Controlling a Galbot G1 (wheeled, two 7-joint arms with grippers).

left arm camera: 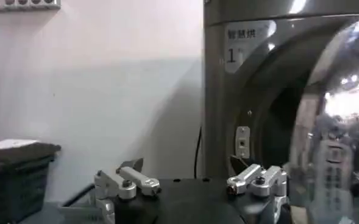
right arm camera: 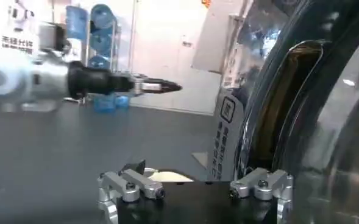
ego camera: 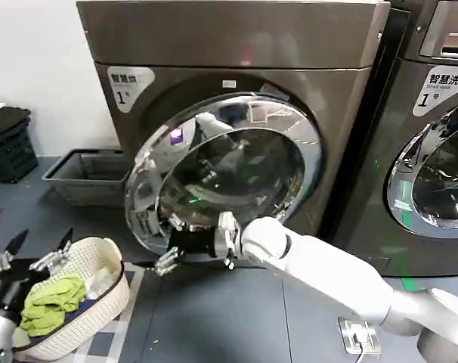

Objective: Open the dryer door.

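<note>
My right arm stretches forward and low, its gripper (ego camera: 171, 243) spread wide. My left gripper (ego camera: 34, 251) hovers low at my left side, fingers apart.

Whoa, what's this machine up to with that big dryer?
The robot is opening the dryer door, the round chrome-rimmed one on the bronze-grey machine. The door is already swung partway out from the front. The right gripper, fingers open, is down at the door's lower edge. The left gripper, also open, hovers off to the side above a laundry basket holding green cloth. A second, similar machine stands next to it with its door closed.
</note>
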